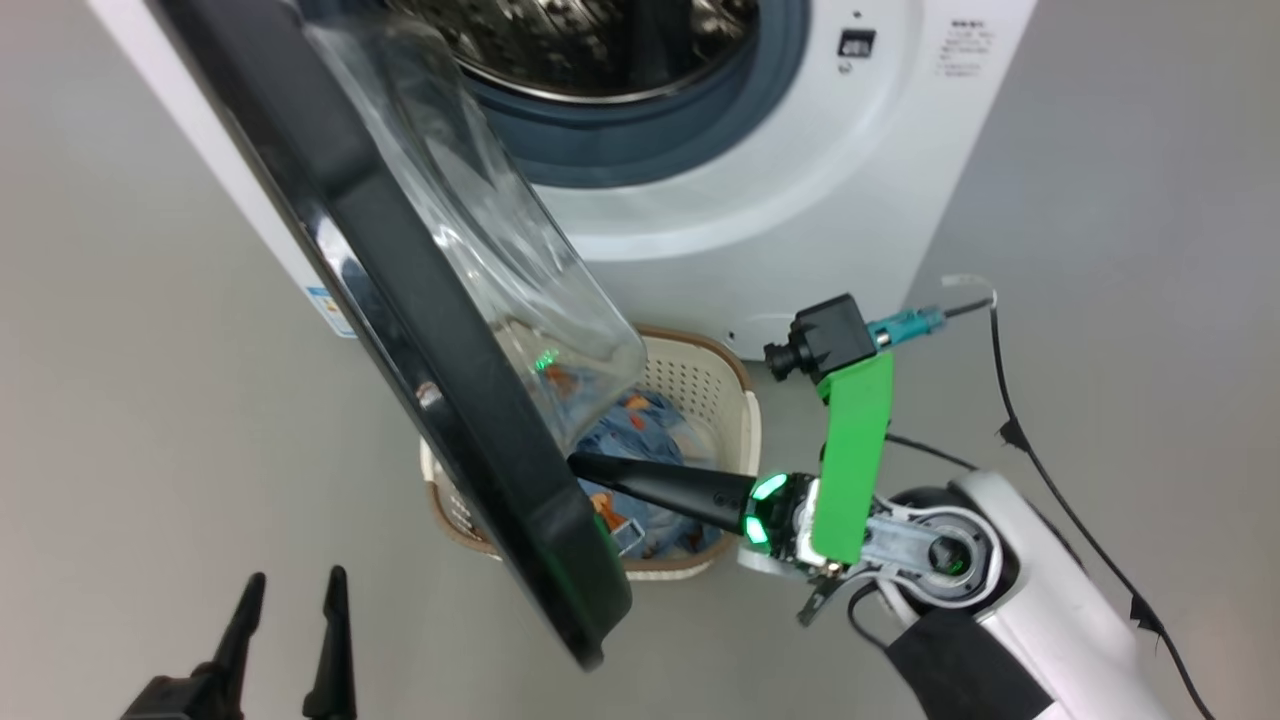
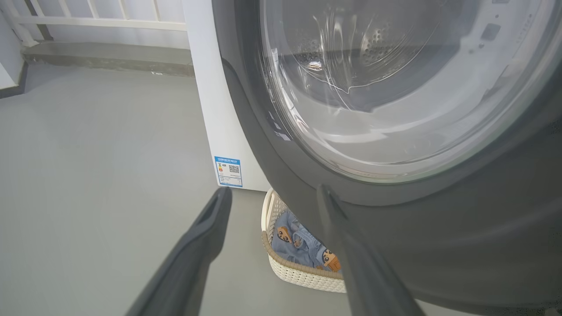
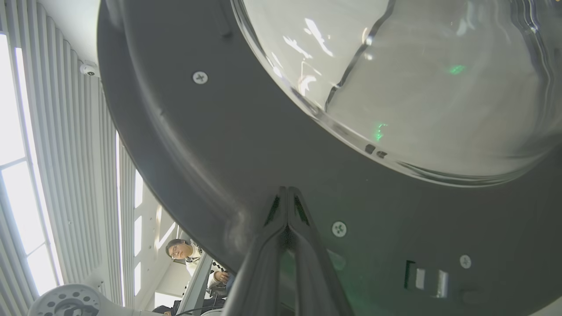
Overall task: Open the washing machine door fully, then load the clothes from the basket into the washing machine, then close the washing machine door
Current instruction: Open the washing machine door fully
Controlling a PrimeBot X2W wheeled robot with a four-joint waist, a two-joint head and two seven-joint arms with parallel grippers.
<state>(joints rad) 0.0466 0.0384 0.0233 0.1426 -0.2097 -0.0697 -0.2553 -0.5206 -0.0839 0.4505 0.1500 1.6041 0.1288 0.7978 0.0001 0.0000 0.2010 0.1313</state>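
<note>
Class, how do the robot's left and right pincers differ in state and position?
The left pincer is open; the right pincer is shut. The left pincer hangs clear of the door; the right pincer's tips meet its inner side. Both are long and dark.

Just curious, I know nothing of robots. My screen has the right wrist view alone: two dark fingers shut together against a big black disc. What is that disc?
Observer: The washing machine door, standing partly open from the white washing machine.
Visitor: Anything beneath it?
Observer: The basket on the floor, with the clothes inside.
Visitor: And the other arm?
Observer: The left gripper is open, left of the door.
</note>
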